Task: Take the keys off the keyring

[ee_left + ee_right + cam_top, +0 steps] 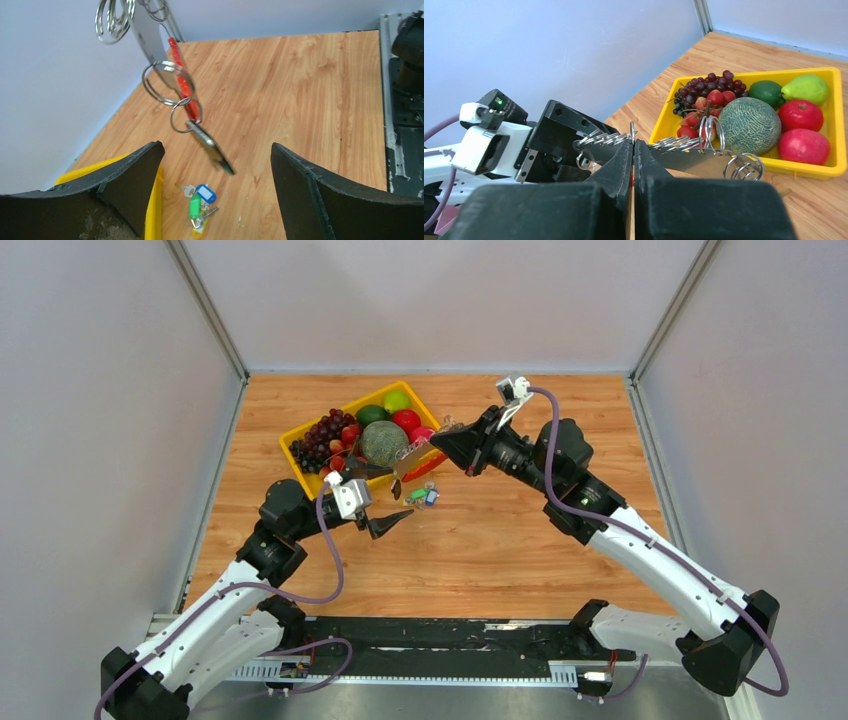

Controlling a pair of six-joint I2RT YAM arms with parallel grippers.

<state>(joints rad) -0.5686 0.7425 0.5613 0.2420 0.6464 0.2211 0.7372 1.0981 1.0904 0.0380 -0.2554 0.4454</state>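
Note:
My right gripper [438, 443] is shut on the keyring [410, 460], a flat silver-grey crescent carrying several split rings, and holds them above the table. Its closed fingertips [634, 141] pinch the grey piece [684, 159]. In the left wrist view the grey piece [147, 37] hangs with the keyring's red tag [180, 75] beside it. A small ring [186, 116] and a dark blurred piece [212, 149] dangle below the tag. My left gripper [385, 498] is open and empty, its jaws wide apart [216, 147] just below the dangling piece.
A small set of keys with blue, green and yellow tags [425, 497] lies on the wooden table, also in the left wrist view [200, 205]. A yellow tray [290, 455] of fruit stands behind it [834, 165], its rim under the left finger [155, 210]. Grey walls enclose the table.

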